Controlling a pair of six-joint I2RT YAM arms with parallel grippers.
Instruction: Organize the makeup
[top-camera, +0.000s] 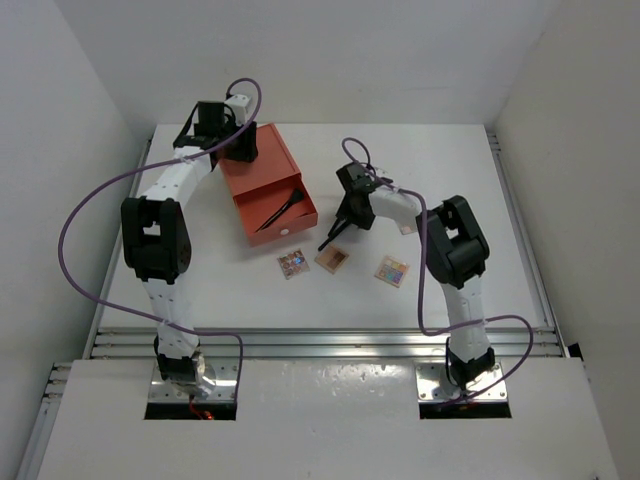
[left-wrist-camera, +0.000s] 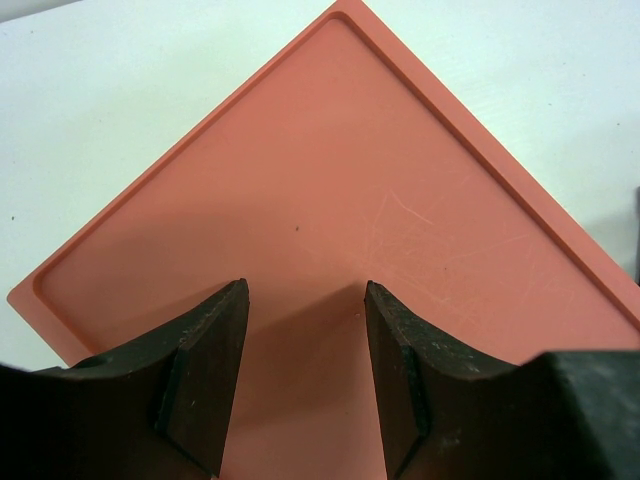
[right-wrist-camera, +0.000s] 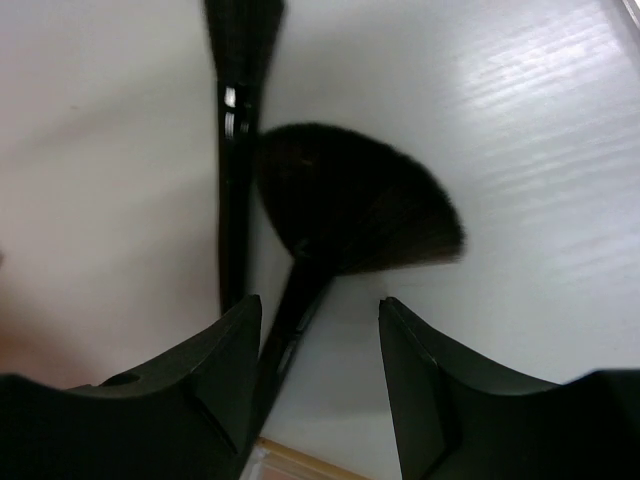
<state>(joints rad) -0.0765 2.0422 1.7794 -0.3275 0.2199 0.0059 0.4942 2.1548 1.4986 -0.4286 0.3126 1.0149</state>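
My right gripper (top-camera: 346, 222) is open, low over two black makeup brushes (top-camera: 333, 236) on the table. In the right wrist view the gripper (right-wrist-camera: 320, 302) straddles a fan brush (right-wrist-camera: 350, 205), whose handle runs beside the left finger. A thin brush (right-wrist-camera: 232, 150) lies just to its left. Another brush (top-camera: 283, 211) lies in the open drawer. Three small palettes (top-camera: 293, 263) (top-camera: 332, 259) (top-camera: 392, 270) lie in a row in front. A pinkish one (top-camera: 408, 228) peeks from under the right arm. My left gripper (top-camera: 243, 150) (left-wrist-camera: 305, 290) is open and empty.
The orange drawer box (top-camera: 262, 170) stands left of centre with its drawer pulled out toward the front; my left gripper hovers over its flat top (left-wrist-camera: 330, 180). A palette corner (right-wrist-camera: 290, 465) shows at the bottom of the right wrist view. White walls enclose the table.
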